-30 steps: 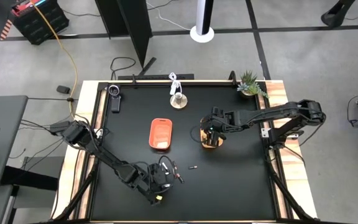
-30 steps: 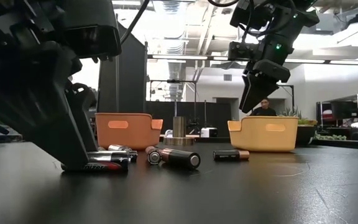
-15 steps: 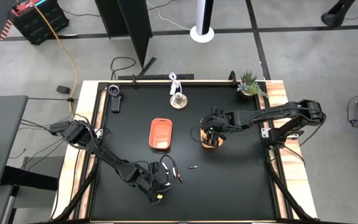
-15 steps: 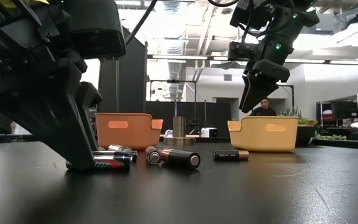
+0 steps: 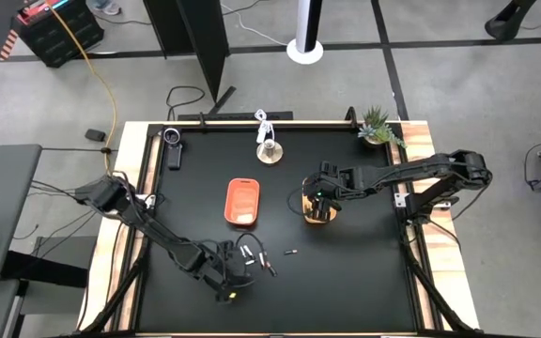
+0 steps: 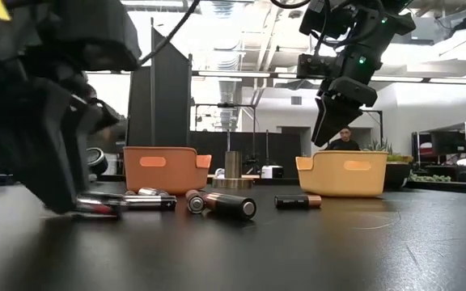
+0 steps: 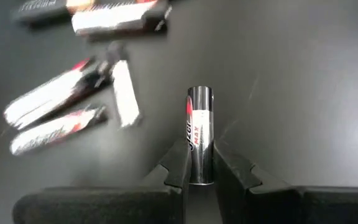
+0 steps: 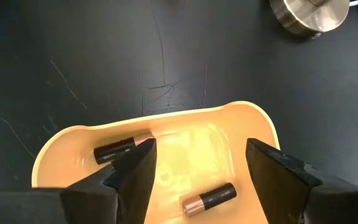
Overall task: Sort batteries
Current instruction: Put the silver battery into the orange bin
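- Gripping a silvery battery lengthwise, the left gripper sits near the table's front beside loose batteries.
- Right gripper hangs wide open, holding nothing, over the yellow tray containing two dark batteries.

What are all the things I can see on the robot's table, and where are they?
Loose batteries: a small cluster, silvery and dark with red marks, near the table's front, beside the left gripper.
Lone battery: one, dark, lying apart to the right of the cluster.
Held battery: one, silvery with red print, between the left gripper's fingers.
Orange tray: one, mid-table.
Yellow tray: one, right of the orange tray, holding two dark coppery batteries.
Metal weight: one, silvery, back of the table.
Plant: one, green, back right corner.
Left gripper: shut on the held battery.
Right gripper: open, above the yellow tray.
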`<state>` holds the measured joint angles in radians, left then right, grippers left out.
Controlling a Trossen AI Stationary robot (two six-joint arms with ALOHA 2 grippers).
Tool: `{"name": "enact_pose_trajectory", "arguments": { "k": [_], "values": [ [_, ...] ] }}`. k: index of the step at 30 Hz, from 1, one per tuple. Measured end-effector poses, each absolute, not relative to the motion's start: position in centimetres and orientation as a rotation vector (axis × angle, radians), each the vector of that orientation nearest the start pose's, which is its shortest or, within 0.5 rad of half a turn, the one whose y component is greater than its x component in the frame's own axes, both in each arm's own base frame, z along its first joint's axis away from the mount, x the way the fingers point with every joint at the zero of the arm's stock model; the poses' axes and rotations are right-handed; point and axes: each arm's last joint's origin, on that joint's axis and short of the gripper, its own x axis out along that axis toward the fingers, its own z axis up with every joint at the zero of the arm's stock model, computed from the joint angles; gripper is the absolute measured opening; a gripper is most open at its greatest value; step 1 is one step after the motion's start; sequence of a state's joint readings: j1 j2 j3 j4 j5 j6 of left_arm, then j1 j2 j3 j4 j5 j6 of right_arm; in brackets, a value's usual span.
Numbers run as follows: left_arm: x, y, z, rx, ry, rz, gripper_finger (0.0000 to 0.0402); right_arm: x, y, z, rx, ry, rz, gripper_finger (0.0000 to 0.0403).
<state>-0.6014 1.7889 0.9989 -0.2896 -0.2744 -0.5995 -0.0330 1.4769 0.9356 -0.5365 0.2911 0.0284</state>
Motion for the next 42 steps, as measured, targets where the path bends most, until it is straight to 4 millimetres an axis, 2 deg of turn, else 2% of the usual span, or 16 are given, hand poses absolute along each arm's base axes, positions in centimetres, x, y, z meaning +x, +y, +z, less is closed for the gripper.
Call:
{"name": "enact_pose_trajectory", "arguments": {
  "k": [6,10,16,19,25,32,38,42],
  "values": [
    [27.5,-17.8,16.6,-0.046,0.986,0.023,0.004,28.1,-1.8,20.8,-0.116,1.066,-0.306,0.0264],
    [26.7,-16.7,18.8,0.013,0.951,0.07,0.004,28.2,-1.8,20.8,-0.115,1.06,-0.306,0.0264],
    [25.8,-13.2,22.3,0.084,0.881,0.212,0.004,28.4,-1.3,20.9,-0.125,1.038,-0.29,0.0264],
    [26.0,-10.9,23.2,0.119,0.888,0.256,0.004,28.5,-0.9,21.0,-0.132,1.021,-0.276,0.0264],
    [27.2,-5.5,23.3,0.177,0.979,0.309,0.004,28.7,0.6,21.0,-0.143,0.998,-0.235,0.0264],
    [27.6,-0.2,22.6,0.151,1.068,0.268,0.004,28.5,3.9,21.1,-0.154,0.973,-0.154,0.0264],
    [27.5,2.4,21.5,0.108,1.068,0.205,0.0042,28.7,6.4,21.5,-0.146,0.886,-0.089,0.0264],
    [27.2,3.3,20.7,0.102,1.068,0.198,0.0065,28.8,7.6,21.8,-0.147,0.832,-0.048,0.0264]
  ]
}}
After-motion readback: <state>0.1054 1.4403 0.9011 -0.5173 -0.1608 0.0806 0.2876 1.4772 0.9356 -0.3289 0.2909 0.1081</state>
